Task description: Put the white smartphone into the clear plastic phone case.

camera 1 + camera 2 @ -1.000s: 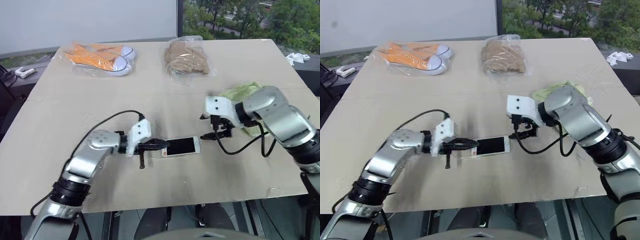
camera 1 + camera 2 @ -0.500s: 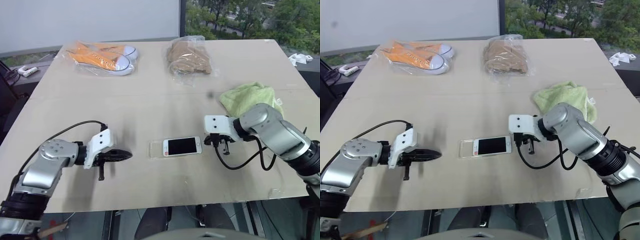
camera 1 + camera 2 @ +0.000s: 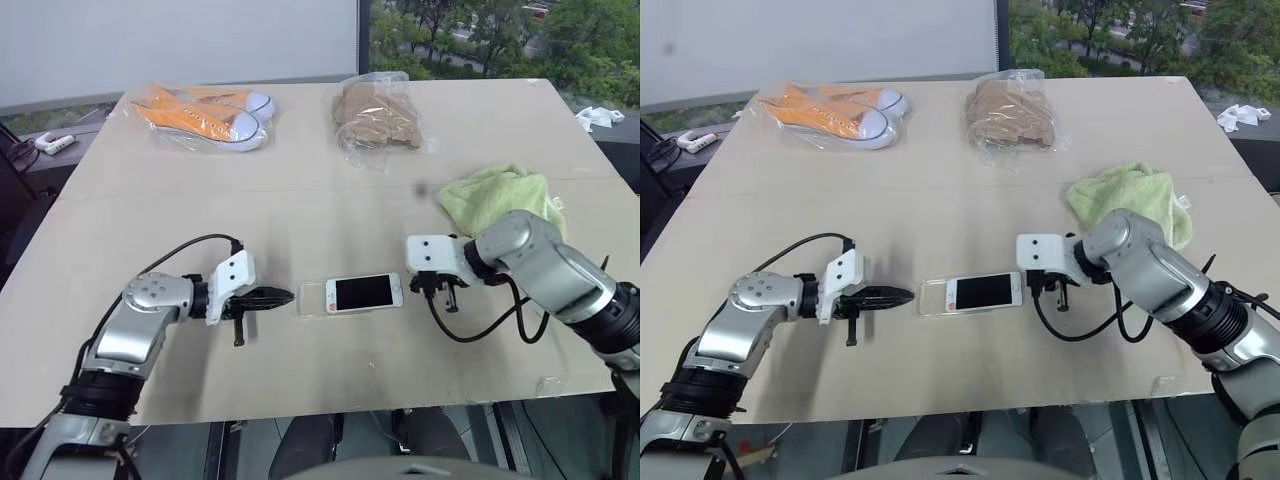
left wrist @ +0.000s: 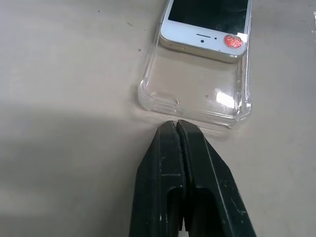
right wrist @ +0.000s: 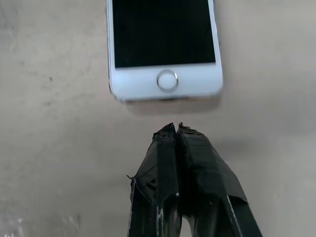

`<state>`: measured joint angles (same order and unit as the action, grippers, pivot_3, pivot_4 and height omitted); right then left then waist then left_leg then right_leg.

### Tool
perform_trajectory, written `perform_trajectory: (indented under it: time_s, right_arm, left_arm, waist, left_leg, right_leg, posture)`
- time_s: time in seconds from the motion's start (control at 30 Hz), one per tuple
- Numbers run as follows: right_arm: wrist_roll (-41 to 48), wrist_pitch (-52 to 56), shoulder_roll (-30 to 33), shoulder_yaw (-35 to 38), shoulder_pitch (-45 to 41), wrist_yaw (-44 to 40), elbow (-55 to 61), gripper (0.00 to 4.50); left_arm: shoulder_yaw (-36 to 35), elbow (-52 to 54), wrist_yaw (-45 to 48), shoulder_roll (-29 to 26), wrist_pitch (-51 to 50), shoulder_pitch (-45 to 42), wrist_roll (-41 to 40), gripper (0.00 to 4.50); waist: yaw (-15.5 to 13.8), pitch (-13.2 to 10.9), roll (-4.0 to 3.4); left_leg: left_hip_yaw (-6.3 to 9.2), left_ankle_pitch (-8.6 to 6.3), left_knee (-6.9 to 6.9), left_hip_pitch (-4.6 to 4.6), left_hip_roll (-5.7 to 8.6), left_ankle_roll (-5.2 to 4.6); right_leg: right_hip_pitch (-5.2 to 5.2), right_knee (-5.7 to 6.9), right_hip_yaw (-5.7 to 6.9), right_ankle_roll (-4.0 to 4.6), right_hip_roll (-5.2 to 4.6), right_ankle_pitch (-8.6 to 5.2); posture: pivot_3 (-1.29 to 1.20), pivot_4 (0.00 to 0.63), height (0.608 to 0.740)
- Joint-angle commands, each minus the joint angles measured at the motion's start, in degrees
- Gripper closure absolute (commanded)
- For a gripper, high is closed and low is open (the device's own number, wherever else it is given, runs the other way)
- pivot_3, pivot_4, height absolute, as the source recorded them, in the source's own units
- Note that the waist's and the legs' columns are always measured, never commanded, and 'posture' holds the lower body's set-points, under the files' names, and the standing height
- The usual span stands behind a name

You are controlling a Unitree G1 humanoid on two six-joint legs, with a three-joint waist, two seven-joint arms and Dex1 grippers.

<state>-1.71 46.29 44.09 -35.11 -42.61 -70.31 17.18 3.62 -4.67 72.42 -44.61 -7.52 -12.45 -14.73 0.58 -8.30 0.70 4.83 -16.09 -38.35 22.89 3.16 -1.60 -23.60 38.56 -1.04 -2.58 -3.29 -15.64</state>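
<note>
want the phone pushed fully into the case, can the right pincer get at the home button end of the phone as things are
Probably yes. The right pincer sits shut just off the home-button end of the white smartphone, with only bare table between them. The clear plastic phone case sticks out at the far end, where the left pincer waits, also shut.

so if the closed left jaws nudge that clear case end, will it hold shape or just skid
The clear plastic phone case looks thin and glossy, so probably light; on the smooth table it would likely skid. Its moulded corners suggest it keeps shape, flexing slightly. The white smartphone lying partly in it may add drag.
</note>
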Motion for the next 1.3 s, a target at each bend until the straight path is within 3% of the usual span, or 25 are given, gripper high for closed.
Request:
perform_trajectory:
  time_s: [0.03,0.6,0.9,1.3]
  right_arm:
    - [0.1,1.0,-1.1,0.4,-1.6,0.4,2.3,4.48]
    - [0.0,4.6,-6.4,-2.7,-3.6,1.5,4.1,4.48]
    - [-0.6,5.1,-5.8,-2.7,-3.3,1.9,4.0,4.48]
    - [8.6,9.9,0.6,13.3,2.6,3.5,7.6,4.48]
  left_arm:
    - [2.9,0.2,0.4,1.5,0.0,-0.2,0.9,4.50]
    - [6.6,2.6,-2.2,7.6,-2.6,-2.4,2.0,4.50]
    - [6.4,2.5,-2.0,8.4,-2.8,-2.8,2.6,4.50]
    - [-0.8,2.8,-0.1,1.7,-6.5,-4.0,-2.1,4.50]
  waist:
    - [-0.1,0.0,0.00]
    - [0.0,0.0,0.00]
    - [-0.1,0.1,0.00]
    - [0.3,0.0,0.01]
  left_leg:
    - [0.01,0.00,-0.01,0.00,0.01,0.00]
    - [0.05,0.01,-0.06,-0.02,0.04,0.00]
    - [0.09,0.01,-0.09,-0.08,0.06,0.00]
    - [0.13,0.01,-0.03,-0.02,0.08,0.00]
  right_leg:
    - [0.01,0.00,0.01,0.00,0.00,0.00]
    - [0.04,0.06,0.05,0.00,-0.02,0.00]
    - [0.12,0.10,0.09,0.00,-0.04,0.00]
    - [0.09,0.08,0.10,0.00,-0.05,0.00]
  posture:
    - [0.00,0.150,0.740]
    - [0.00,0.150,0.740]
    - [0.00,0.150,0.740]
    - [0.00,0.150,0.740]
